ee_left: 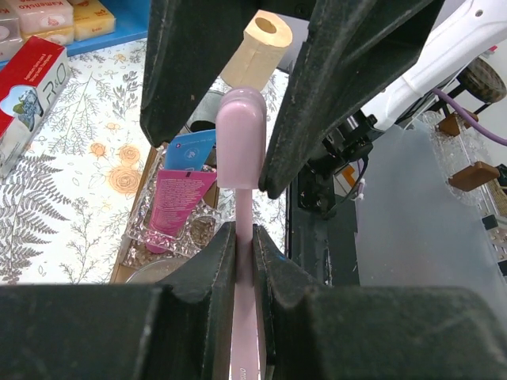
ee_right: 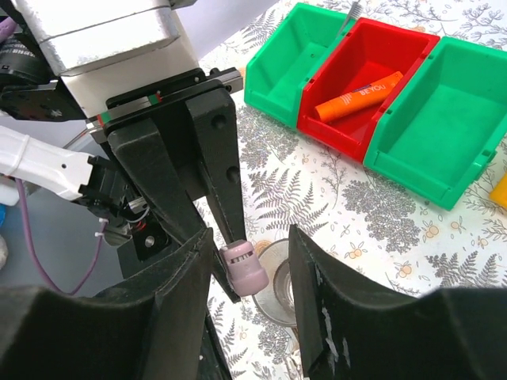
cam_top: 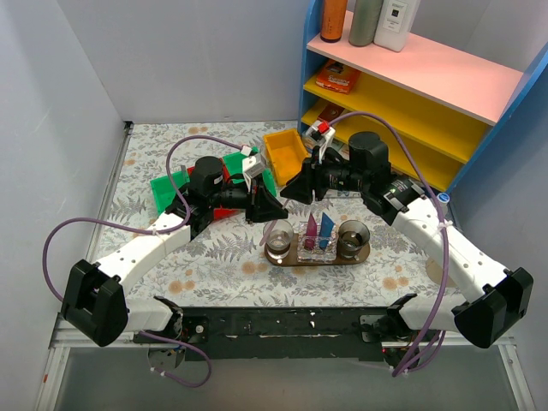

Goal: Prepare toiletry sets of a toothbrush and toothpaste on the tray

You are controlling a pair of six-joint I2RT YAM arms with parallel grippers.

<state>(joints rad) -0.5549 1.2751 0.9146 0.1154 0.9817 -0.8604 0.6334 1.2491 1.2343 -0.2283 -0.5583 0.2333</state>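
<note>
The left arm (cam_top: 145,244) and right arm (cam_top: 437,231) both reach forward and bend inward, so the two claws meet tip to tip. The left gripper (ee_left: 244,237) is clamped on the toothbrush (ee_left: 242,134), pinching its handle from both sides. The right gripper (ee_right: 251,237) faces it with jaws parted. One finger stands on each side of the capped end, just beyond the left fingertips.

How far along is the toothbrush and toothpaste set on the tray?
Done: magenta toothpaste and blue toothpaste stand in a glass holder on the tray. In hand: the left fingers clamp a pink toothbrush, and the right fingers stand open around its head. Left: no toothbrush stands in either cup yet.
</note>
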